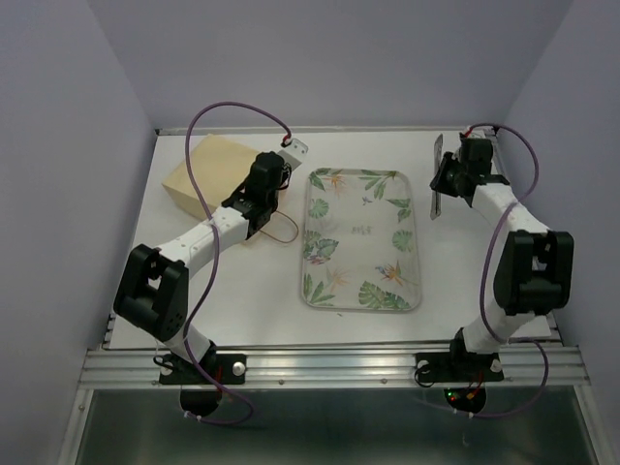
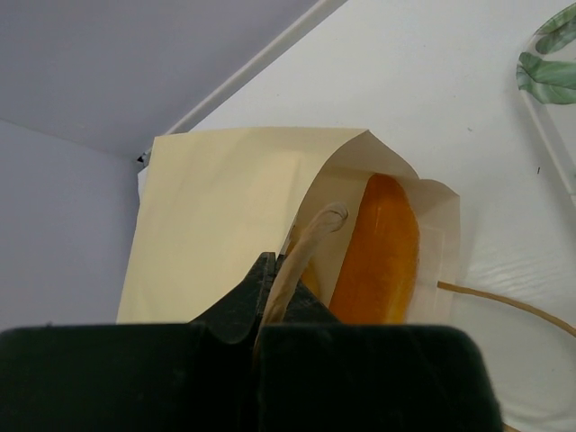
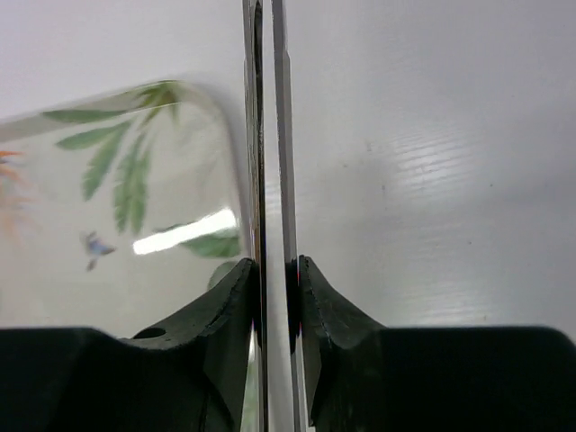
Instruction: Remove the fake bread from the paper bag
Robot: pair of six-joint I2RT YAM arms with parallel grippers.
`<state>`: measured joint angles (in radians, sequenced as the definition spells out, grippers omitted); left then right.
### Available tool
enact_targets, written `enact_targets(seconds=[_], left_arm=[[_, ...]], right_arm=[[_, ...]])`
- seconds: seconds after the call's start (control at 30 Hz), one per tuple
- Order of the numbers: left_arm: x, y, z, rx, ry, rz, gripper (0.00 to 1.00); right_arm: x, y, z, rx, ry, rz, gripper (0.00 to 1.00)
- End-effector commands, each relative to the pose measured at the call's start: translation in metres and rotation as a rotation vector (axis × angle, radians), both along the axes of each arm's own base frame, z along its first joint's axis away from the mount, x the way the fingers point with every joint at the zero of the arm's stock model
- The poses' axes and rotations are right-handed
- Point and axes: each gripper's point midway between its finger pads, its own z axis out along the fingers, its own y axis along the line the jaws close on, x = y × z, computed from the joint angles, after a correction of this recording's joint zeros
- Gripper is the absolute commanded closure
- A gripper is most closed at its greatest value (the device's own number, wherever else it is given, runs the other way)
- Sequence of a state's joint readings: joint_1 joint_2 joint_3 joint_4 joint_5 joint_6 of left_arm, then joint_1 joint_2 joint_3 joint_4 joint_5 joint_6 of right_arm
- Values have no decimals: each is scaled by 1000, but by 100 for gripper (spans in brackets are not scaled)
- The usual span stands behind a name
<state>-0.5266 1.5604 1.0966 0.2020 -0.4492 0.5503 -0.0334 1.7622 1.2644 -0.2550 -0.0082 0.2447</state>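
The left end effector (image 2: 270,281) clamps the handle (image 2: 312,236) of the paper bag (image 2: 220,202); an orange loaf (image 2: 378,256) lies inside, just beyond. The right end effector (image 3: 273,270) clamps a metal tool (image 3: 282,135).

White worktop (image 1: 242,300). Leaf-patterned tray (image 1: 358,254), rectangular with rounded corners and a glossy surface, lies flat mid-worktop. Thin metal tongs (image 1: 438,179) are held up right of the tray, apart from it, near the back edge. Up close, their two flat strips (image 3: 281,135) are pressed nearly together and run past the tray's corner (image 3: 117,180). Pale lilac walls (image 1: 87,145) surround the worktop.
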Motion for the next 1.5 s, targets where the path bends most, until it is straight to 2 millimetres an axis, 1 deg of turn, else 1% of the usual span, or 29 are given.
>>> enact_targets(seconds=[0.0,0.03,0.07,0.13,0.17,0.2,0.23,0.27,0.33,0.43,0.47,0.5,0.63,0.7,0.73,0.77,0.8,0.87,0.9,1.0,1.07,1.1,1.13,1.17,1.27,1.3,1.37,1.4,1.47], left_arm=[[4,-4,49,-142,-122,62,100],[4,-6,47,-146,-115,63,100],[3,-8,48,-153,-114,61,100],[1,-10,47,-158,-110,59,100],[-1,-11,50,-167,-114,57,100],[-2,-11,51,-170,-116,56,100],[-2,-12,52,-179,-118,58,100],[-3,-12,54,-186,-122,59,100],[-5,-12,54,-196,-122,62,100],[-6,-13,54,-211,-122,70,100],[-7,-13,54,-219,-121,71,100],[-8,-13,53,-219,-118,70,100],[-10,-15,53,-234,-116,72,100],[-11,-16,52,-237,-116,73,100],[-11,-17,52,-240,-114,73,100],[-11,-16,52,-242,-118,81,100],[-11,-16,53,-245,-120,84,100],[-11,-17,52,-251,-118,87,100],[-11,-18,52,-255,-117,87,100],[-11,-22,48,-255,-107,82,100],[-11,-23,45,-250,-102,87,100],[-11,-23,44,-247,-101,90,100],[-11,-23,44,-245,-101,92,100],[-12,-23,43,-242,-99,96,100],[-12,-23,41,-241,-96,102,100],[-14,-23,41,-243,-94,101,100],[-15,-24,41,-251,-92,92,100],[-16,-24,39,-250,-90,91,100],[-17,-24,38,-248,-87,90,100]], right_arm=[[-29,53,81,244,-181,190,77],[-47,64,70,292,-149,224,77],[-65,82,90,361,-176,321,77],[-88,95,93,415,-165,381,76],[-107,104,89,463,-127,421,73],[-117,113,92,479,-122,452,71],[-131,126,103,496,-135,500,70],[-143,135,100,520,-110,528,70],[-162,154,109,556,-104,597,69],[-183,182,112,582,-62,672,63],[-190,196,112,584,-48,714,56],[-194,203,111,589,-32,725,54],[-193,223,101,630,23,718,49],[-186,235,97,654,23,728,48],[-191,246,96,671,43,747,48],[-187,253,98,673,23,759,47],[-184,260,93,677,38,756,47],[-182,278,99,707,17,771,46],[-178,284,93,725,43,753,45],[-169,306,102,759,14,771,44],[-162,318,96,765,39,748,44],[-159,325,99,760,27,750,43],[-154,326,98,766,38,718,42],[-154,332,88,764,69,707,40],[-147,342,87,778,68,681,39],[-143,344,81,779,78,663,39],[-138,352,85,798,59,661,40],[-134,354,80,800,68,648,40],[-128,359,81,816,76,643,41]])
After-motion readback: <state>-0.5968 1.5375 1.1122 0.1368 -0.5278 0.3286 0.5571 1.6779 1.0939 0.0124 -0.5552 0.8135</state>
